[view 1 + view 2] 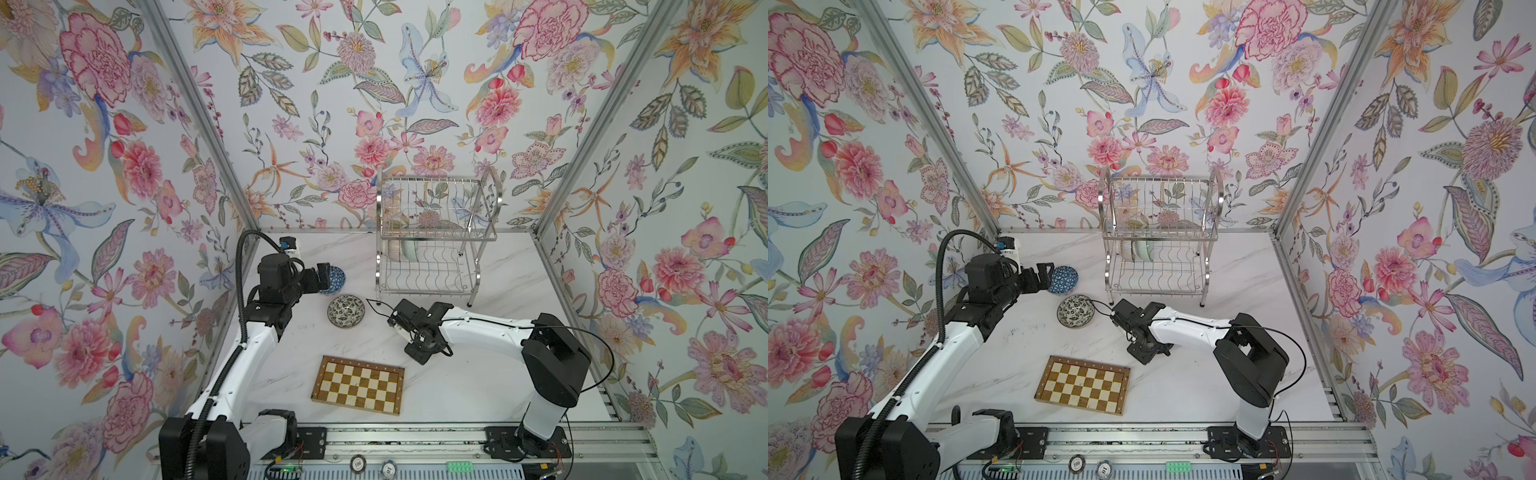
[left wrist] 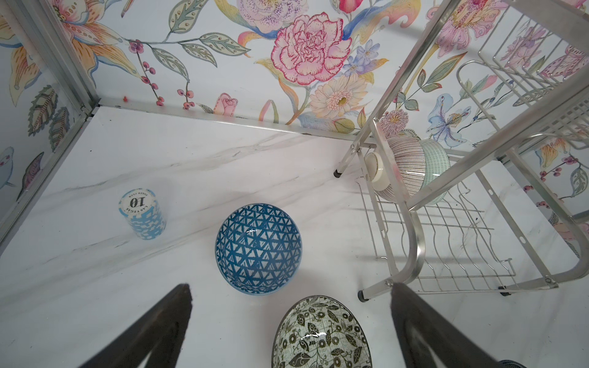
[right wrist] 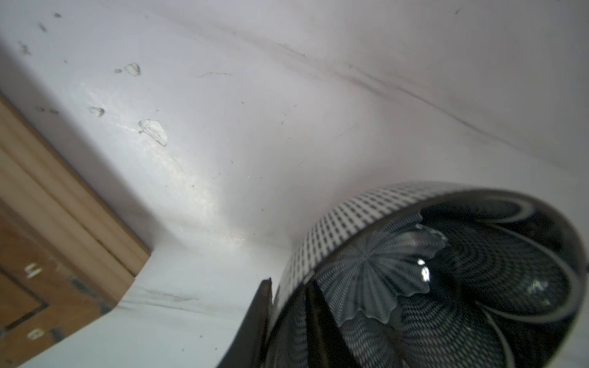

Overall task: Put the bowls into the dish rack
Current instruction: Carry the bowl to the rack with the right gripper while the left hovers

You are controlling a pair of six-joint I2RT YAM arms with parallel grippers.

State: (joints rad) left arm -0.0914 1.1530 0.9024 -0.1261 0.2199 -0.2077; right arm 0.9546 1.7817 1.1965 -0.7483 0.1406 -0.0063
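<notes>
Navy petal bowl (image 3: 446,270), rim pinched in right pincer (image 3: 289,283), may slip on lifting, being glazed; left pincer (image 2: 291,286) spread.

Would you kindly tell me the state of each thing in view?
Rack: upright, two bowls in.
Striped bowl: on edge, lower tier.
Green bowl: on edge beside it.
Blue bowl: upright on table, untouched.
Floral bowl: upright on table.
Navy bowl: rim gripped.
Left gripper: open, empty.
Right gripper: shut on navy bowl's rim.
Chessboard: flat on table.
</notes>
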